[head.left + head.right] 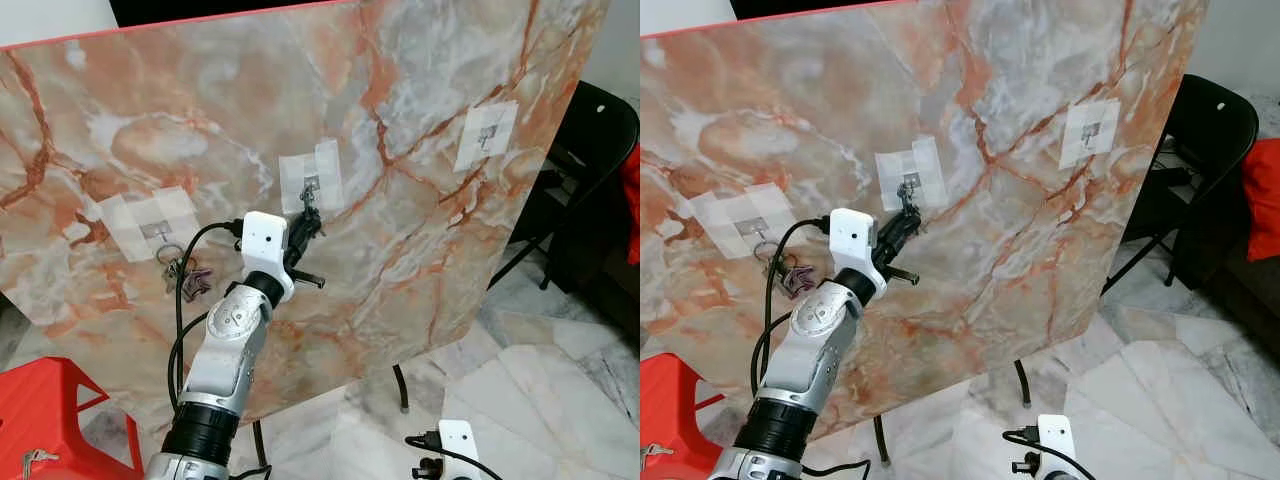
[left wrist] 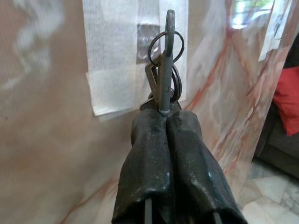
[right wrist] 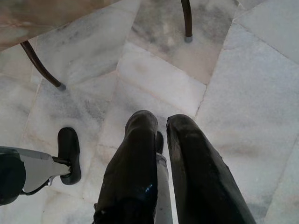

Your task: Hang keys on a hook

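A tilted marble board (image 1: pixel 420 250) carries three small hooks under white tape. My left gripper (image 1: pixel 309 216) is raised against the board, shut on a bunch of keys (image 2: pixel 165 60) with a split ring. The ring stands just in front of the middle hook (image 1: pixel 311 184) and its tape patch (image 2: pixel 117 65). Whether the ring is over the hook I cannot tell. Another bunch of keys (image 1: pixel 184 272) hangs from the left hook (image 1: pixel 160 232). The right hook (image 1: pixel 487 134) is bare. My right gripper (image 3: pixel 161 123) hangs low over the floor, its fingers a narrow gap apart and holding nothing.
A black folding chair (image 1: pixel 592 160) stands to the right of the board, with red cloth (image 1: pixel 632 205) beyond it. A red stool (image 1: pixel 55 410) sits at the lower left. The board's thin metal legs (image 1: pixel 401 388) rest on the marble floor (image 1: pixel 540 390).
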You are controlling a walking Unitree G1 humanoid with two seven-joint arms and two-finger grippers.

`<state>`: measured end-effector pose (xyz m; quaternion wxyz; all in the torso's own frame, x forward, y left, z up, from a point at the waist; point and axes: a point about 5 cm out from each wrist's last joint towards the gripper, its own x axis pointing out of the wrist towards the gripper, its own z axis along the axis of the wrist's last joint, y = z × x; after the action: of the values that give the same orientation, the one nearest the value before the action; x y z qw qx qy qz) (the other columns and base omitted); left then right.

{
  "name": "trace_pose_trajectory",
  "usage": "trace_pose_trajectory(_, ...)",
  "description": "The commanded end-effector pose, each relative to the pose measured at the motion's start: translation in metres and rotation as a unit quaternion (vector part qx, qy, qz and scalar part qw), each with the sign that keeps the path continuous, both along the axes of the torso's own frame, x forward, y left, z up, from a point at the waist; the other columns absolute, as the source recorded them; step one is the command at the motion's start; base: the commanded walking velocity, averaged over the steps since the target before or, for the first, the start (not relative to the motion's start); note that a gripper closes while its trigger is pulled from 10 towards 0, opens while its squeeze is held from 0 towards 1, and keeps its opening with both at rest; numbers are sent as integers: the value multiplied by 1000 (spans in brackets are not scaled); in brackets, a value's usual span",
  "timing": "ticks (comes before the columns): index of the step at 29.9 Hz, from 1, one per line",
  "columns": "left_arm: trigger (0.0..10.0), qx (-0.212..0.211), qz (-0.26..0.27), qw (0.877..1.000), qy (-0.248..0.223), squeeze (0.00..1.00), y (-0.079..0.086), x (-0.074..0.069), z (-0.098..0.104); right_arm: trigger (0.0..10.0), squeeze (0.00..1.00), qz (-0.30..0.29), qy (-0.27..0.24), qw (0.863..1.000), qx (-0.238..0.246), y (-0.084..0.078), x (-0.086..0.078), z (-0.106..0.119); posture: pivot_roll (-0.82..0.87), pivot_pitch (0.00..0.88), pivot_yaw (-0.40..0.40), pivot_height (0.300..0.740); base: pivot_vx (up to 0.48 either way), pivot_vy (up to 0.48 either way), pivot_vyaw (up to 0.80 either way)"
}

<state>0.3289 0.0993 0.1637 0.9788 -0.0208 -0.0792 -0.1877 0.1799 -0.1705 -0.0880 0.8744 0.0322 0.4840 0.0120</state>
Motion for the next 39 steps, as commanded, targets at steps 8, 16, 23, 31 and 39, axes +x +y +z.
trace_pose_trajectory(8,10000,18,7,1000,-10,0,-3,6,3,10000,0,-1,1,1000,-1,0,1,0,-3,0,-3,740,0,0,0)
trace_pose_trajectory(16,10000,23,0,1000,-15,0,-7,8,5,10000,0,-1,0,1000,0,0,1,0,-6,0,-3,740,0,0,0)
trace_pose_trajectory(23,10000,30,-10,999,-24,0,-12,7,7,10000,0,0,1,1000,0,1,1,0,-4,0,-3,740,0,0,0)
trace_pose_trajectory(31,10000,40,-12,999,-27,0,-15,7,8,10000,0,-1,1,1000,0,1,1,0,-5,0,-2,740,0,0,0)
trace_pose_trajectory(39,10000,58,2,998,-24,0,-12,10,6,10000,0,0,1,1000,0,1,1,0,-5,0,-2,740,0,0,0)
